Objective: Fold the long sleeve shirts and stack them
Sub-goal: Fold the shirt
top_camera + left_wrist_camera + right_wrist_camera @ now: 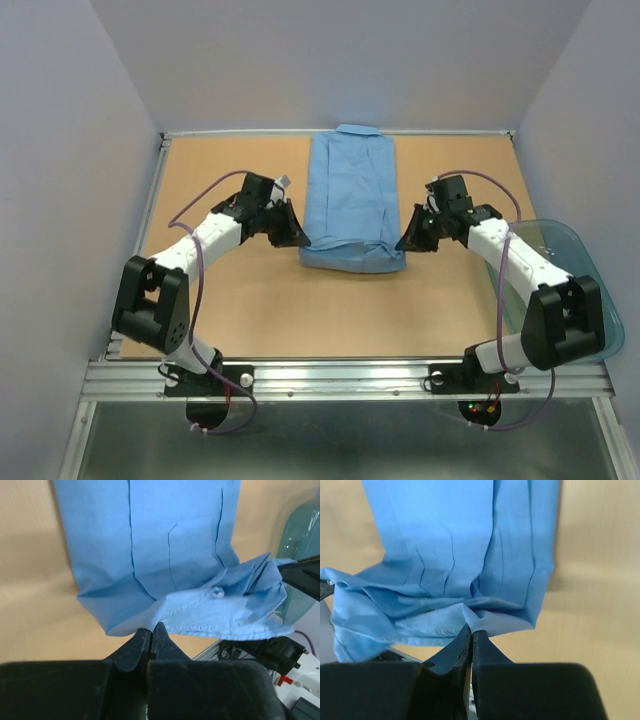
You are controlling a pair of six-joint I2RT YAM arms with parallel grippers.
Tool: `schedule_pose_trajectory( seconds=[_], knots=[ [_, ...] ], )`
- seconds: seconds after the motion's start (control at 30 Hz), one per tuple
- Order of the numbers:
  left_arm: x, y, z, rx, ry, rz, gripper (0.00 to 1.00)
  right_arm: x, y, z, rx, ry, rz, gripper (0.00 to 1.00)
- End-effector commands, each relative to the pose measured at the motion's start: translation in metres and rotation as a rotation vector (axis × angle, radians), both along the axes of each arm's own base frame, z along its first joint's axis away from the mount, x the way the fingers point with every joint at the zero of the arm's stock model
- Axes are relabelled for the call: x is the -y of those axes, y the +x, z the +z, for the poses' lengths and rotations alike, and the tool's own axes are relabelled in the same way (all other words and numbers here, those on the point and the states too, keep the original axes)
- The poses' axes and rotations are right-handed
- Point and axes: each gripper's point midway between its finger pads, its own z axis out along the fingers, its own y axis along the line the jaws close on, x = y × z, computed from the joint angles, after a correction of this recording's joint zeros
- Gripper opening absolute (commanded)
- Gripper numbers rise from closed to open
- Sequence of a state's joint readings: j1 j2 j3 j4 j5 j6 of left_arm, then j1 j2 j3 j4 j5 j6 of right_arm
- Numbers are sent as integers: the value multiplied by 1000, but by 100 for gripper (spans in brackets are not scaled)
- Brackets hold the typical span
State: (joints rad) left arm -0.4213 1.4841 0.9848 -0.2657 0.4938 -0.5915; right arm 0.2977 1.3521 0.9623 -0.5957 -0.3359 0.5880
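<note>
Pinching the near hem of the light blue long sleeve shirt [352,195] at its two corners, both grippers were closed hard on cloth. The left gripper [298,238] had the near left corner, the right gripper [405,242] the near right one, and each wrist view showed the jaws pressed together with only a thin fold of fabric caught at the tips. The shirt lay lengthwise in the middle of the tan surface [250,310], collar at the far edge. Its sleeves were turned in, so it made a long narrow rectangle. Its far part rested flat, while the near end was raised a little and sagged, bunched, between the two grips. The matched hold at opposite corners looked meant to keep the hem level and the stacked layers together, so that the near end could be carried toward the collar as one even fold. Gripping at the very edge left the rest of the cloth free to hinge. From the left wrist, a crumpled flap with a small button spilled out toward the far corner, which suggested the layers were not quite aligned and might crease if folded as they lay. A translucent teal tub [575,240] sat at the right edge of the surface behind the right arm, well apart from the shirt. No folded stack was visible yet.
</note>
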Motion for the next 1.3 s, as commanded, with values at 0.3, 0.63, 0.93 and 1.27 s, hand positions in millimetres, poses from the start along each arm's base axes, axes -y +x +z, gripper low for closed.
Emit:
schedule_pose_trajectory(
  seconds=[0.3, 0.63, 0.93, 1.27],
  knots=[
    [5, 118, 17, 113, 7, -1, 0, 10, 130, 20, 138, -14, -31, 0],
    [-2, 171, 7, 180, 48, 54, 0, 5, 185, 5, 152, -29, -29, 1],
    [5, 217, 19, 319, 54, 51, 0, 12, 229, 6, 219, -87, -51, 1],
    [7, 246, -7, 354, 93, 52, 2, 20, 256, -24, 220, -158, -68, 3]
  ],
)
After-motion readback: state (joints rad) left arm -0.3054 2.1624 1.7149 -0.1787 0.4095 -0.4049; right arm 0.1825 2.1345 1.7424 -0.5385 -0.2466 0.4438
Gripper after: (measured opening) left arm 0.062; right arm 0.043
